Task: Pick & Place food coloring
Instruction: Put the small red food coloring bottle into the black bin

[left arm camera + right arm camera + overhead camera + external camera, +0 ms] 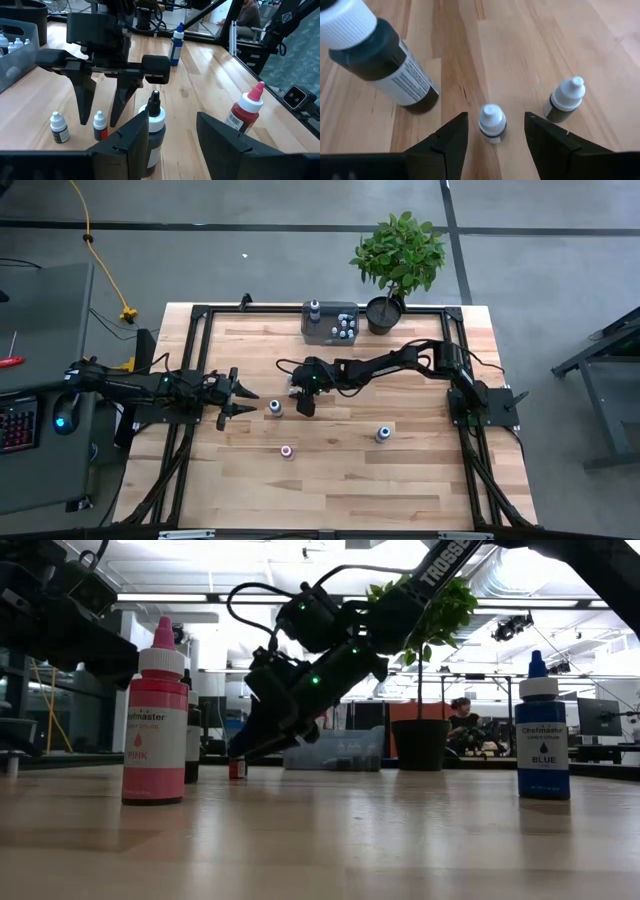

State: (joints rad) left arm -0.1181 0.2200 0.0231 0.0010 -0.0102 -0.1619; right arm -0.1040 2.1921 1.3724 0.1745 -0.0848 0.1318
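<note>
Here we are lowering the right end effector (495, 131), fingers apart, astride a small white-capped bottle (492, 123) standing on the surface (560, 40); we should be centring before closing, avoiding its neighbour (565, 100). The left end effector (243, 400) is waiting open nearby.

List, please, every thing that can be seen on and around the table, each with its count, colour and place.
Large bottles: three; black, pink, blue; table middle.
Small bottles: two, white-capped; under the right gripper.
Tray: one, grey, holding several bottles; table's far edge.
Plant: one, green, dark pot; beside the tray.
Table: one, light wood.
People: two, seated; one in the room behind, one beyond the table's right side.
Left gripper: open, near the black bottle.
Right gripper: open, around one small bottle.
</note>
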